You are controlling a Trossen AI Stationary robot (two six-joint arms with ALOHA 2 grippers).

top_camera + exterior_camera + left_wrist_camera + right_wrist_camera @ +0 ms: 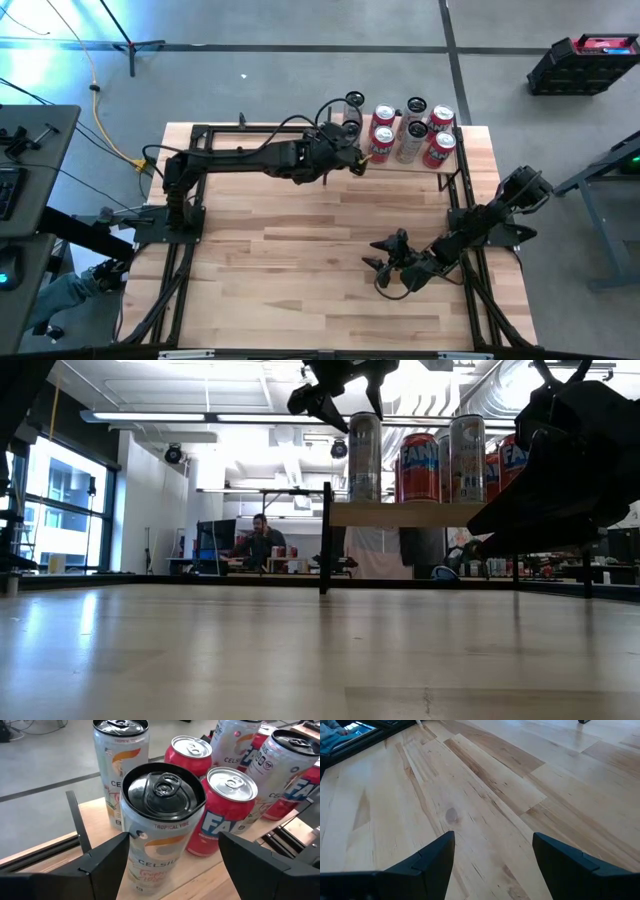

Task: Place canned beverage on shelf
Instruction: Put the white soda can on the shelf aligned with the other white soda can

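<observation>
A silver Celsius can [162, 825] with a black top stands upright on its base at the left end of the shelf [420, 513], also seen as the leftmost can [365, 455] in the low view. My left gripper [172, 837] is open. Its fingers stand on either side of this can's upper part, and a gap shows at one side. Several more cans stand on the shelf behind and beside it, red Fanta cans [225, 810] and three more silver cans [120, 765]. My right gripper [492, 840] hangs open over bare tabletop a little right of the table's middle.
The shelf's thin black uprights [77, 820] stand close beside my left gripper's fingers. A black frame [180, 250] runs along the table's sides. A person [262, 542] sits in the room beyond the table. The wooden tabletop [300, 240] spreads between the two arms.
</observation>
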